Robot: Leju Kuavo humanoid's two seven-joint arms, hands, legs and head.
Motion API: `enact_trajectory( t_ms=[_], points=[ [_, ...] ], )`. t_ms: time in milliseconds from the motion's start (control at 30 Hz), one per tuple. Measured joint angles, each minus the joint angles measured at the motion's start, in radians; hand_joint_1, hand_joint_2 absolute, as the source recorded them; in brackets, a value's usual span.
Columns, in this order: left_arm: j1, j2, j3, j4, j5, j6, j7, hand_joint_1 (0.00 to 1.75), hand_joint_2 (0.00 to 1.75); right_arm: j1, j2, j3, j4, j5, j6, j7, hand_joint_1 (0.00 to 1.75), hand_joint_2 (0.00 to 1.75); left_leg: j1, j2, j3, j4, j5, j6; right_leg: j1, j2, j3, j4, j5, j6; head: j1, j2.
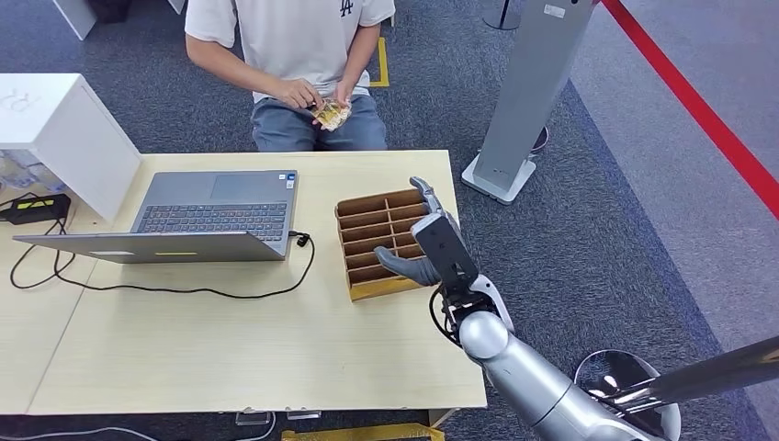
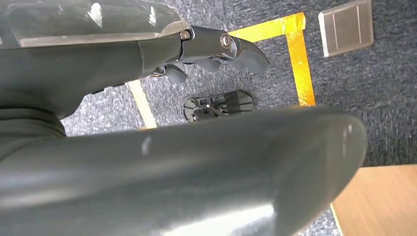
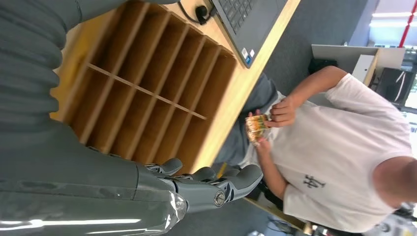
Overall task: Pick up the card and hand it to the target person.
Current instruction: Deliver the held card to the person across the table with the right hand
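From the head view, the table ends just right of the tray, and past that edge there is wide grey carpet. One tray sits near the table's right edge. One laptop lies left of the tray, with one black cable running from it. The right hand hangs over the tray's right side, fingers spread, holding nothing. One person sits behind the table and holds the cards in both hands.

In the left wrist view, the left hand is over carpet, fingers loosely bent, with nothing in it.

In the right wrist view, the right hand is at the tray's edge, empty. The person past the tray holds the cards.
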Motion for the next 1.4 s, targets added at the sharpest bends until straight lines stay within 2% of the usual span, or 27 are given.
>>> enact_trajectory(
  t_ms=[300,533,967,1400],
  points=[
    [0.003,0.000,0.010,0.000,0.006,0.007,0.011,0.00,0.00,0.221,-0.060,-0.093,-0.119,-0.197,0.042,-0.105,0.00,1.75,0.000,0.000,0.000,0.000,0.000,0.000,0.000,0.000,0.000,-0.001,0.000,0.000,0.000,0.000],
    [0.002,0.000,0.010,0.000,0.000,0.008,-0.003,0.00,0.00,0.318,-0.098,-0.157,-0.212,-0.228,0.059,-0.117,0.00,1.75,0.000,0.000,0.000,0.000,0.000,0.000,0.000,0.000,0.000,-0.001,0.000,0.000,0.001,0.000],
    [0.001,0.000,0.010,0.000,-0.031,0.010,-0.003,0.00,0.00,0.379,-0.120,-0.225,-0.307,-0.235,0.096,-0.115,0.00,1.75,0.000,0.000,0.000,0.000,0.000,0.000,0.000,0.000,0.000,-0.001,0.000,0.000,0.001,0.000],
    [0.000,0.000,0.010,0.000,-0.030,0.012,0.010,0.00,0.00,0.383,-0.126,-0.230,-0.344,-0.238,0.105,-0.107,0.00,1.75,0.000,0.000,0.000,0.000,0.000,0.000,0.000,0.000,0.000,-0.001,0.000,0.000,0.000,0.000]
  ],
)
